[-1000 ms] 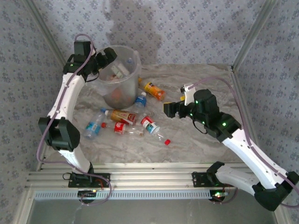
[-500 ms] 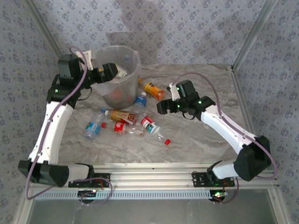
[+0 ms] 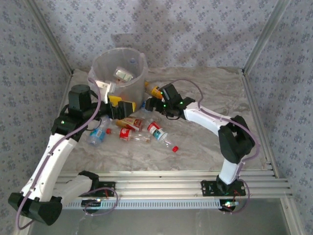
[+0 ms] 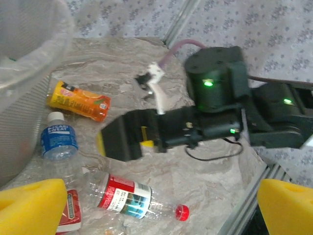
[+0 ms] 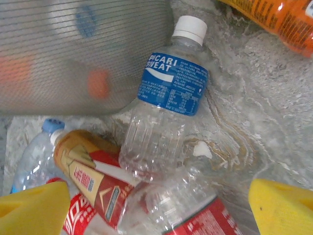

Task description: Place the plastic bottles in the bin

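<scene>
right gripper (image 3: 150,104) wide open, empty, above blue-label bottle (image 5: 168,98)

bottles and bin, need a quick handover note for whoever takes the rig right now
The left gripper is open and empty, high in front of the bin.
The right gripper is open and empty, over the blue-label bottle beside the bin.
Done: at least one bottle lies inside the bin.
Left: several lie on the table, among them the orange bottle and the red-label bottle.
</scene>
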